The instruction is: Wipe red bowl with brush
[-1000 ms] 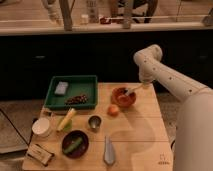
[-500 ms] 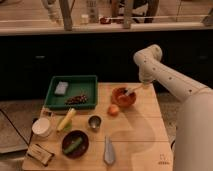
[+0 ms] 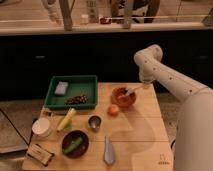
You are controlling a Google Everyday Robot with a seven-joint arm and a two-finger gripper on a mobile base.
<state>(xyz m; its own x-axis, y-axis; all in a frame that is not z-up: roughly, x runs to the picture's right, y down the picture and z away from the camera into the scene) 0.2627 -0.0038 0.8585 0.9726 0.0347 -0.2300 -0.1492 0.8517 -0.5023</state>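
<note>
The red bowl [image 3: 122, 97] sits on the wooden table [image 3: 135, 135] at its far right. The pale brush [image 3: 129, 91] lies slanted over the bowl's right side, its head inside the bowl and its thin handle pointing up right. My gripper [image 3: 142, 86] is at the end of the white arm, just right of and above the bowl's rim, at the handle's upper end.
A green tray [image 3: 75, 91] with a grey-white block and brown bits stands at the far left. An orange fruit [image 3: 113, 110], a metal cup [image 3: 94, 123], a corn cob [image 3: 66, 119], a dark bowl with a green vegetable [image 3: 75, 143], a grey-blue tool [image 3: 108, 150] and a white cup [image 3: 41, 127] lie in front.
</note>
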